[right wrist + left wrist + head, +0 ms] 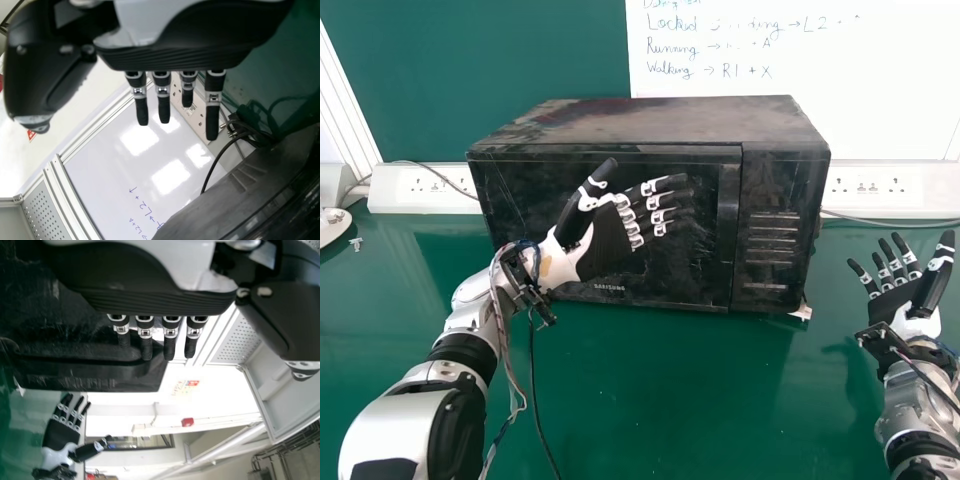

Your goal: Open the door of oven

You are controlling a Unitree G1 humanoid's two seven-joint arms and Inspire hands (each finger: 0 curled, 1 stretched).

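Green tabletop (690, 400), glossy, running under the whole set.

Far left: one rounded white object (332, 228), at the edge of view. Just right of it, against the wall: one white socket panel (400, 195), a thin cable passing over it.

Left of centre: one left hand (605, 240), black and white, in front of the oven door, its fingers pointing right, towards the handle. Fingers straight, slightly apart, clamped on nothing; thumb raised, well apart from them. Whether the fingertips touch the door, I cannot tell.

Centre, on the far part of the table: one black oven (650, 120), upright, its top scuffed and dusty. Its door (685, 270), closed, takes up the left and middle of the front; a vertical handle (728, 225) lies along the door's right side. Right of that, one control panel (770, 190) with horizontal strips.

Behind the oven, reaching right: one whiteboard (860, 90) with blue handwriting. Below it, at the far right: a second white socket panel (920, 205).

Right, nearer than that panel: one right hand (895, 300), well apart from the oven, fingers straight and spread, holding nothing.
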